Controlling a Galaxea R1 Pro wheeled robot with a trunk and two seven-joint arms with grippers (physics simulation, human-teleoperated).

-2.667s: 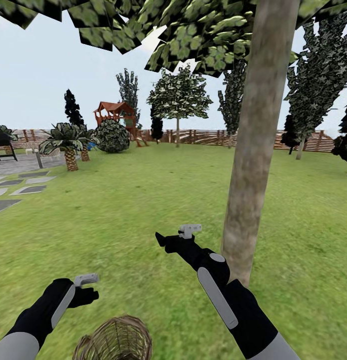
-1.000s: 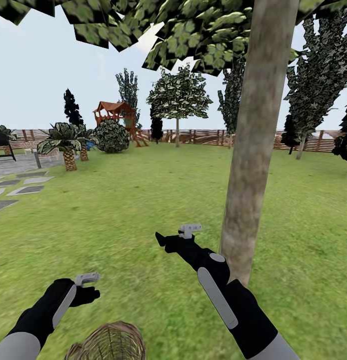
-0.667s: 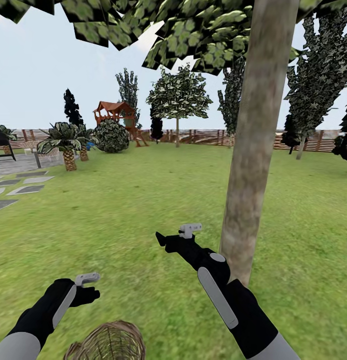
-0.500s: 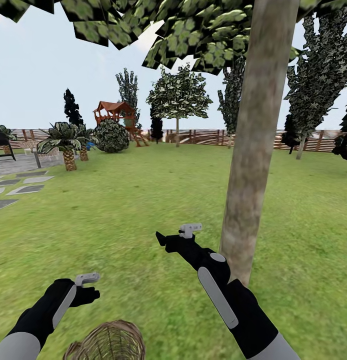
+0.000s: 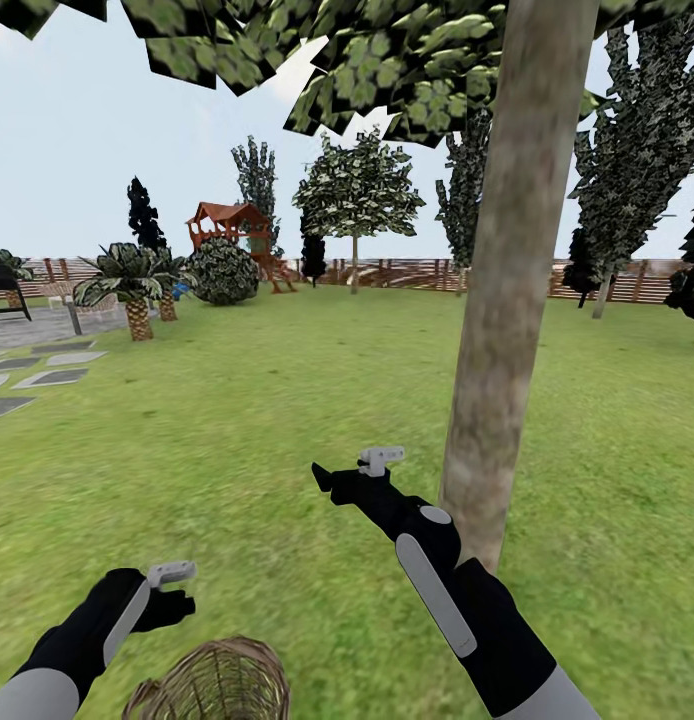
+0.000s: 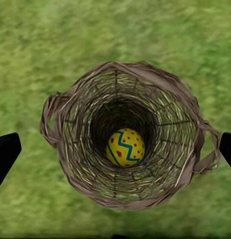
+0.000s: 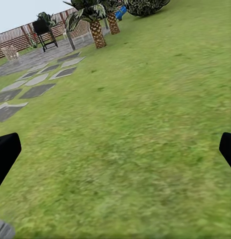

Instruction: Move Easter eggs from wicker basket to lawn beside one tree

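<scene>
One yellow Easter egg point(image 6: 124, 147) with red dots and a blue zigzag lies at the bottom of the wicker basket point(image 6: 70, 144). The other two eggs are out of view. The basket point(image 5: 212, 685) stands on the lawn point(image 5: 287, 400) at the head view's lower edge. My left gripper point(image 5: 175, 603) hangs just above and beyond it, open, its black fingers point(image 6: 5, 154) wide on either side of the basket's mouth. My right gripper point(image 5: 325, 480) is open and empty over the grass, just left of the tree point(image 5: 497, 300), whose thick mottled trunk rises beside my right forearm.
Grey paving slabs point(image 7: 38, 89) and a short palm point(image 5: 137, 290) lie to the far left. A brown slat fence point(image 5: 407, 272), a red-roofed play tower point(image 5: 227, 225), bushes and more trees ring the garden. Open grass stretches ahead of the trunk.
My left gripper has dropped a little toward the basket. The view shifted slightly since the earliest frame, so the basket sits further left in it. The right arm has stayed still.
</scene>
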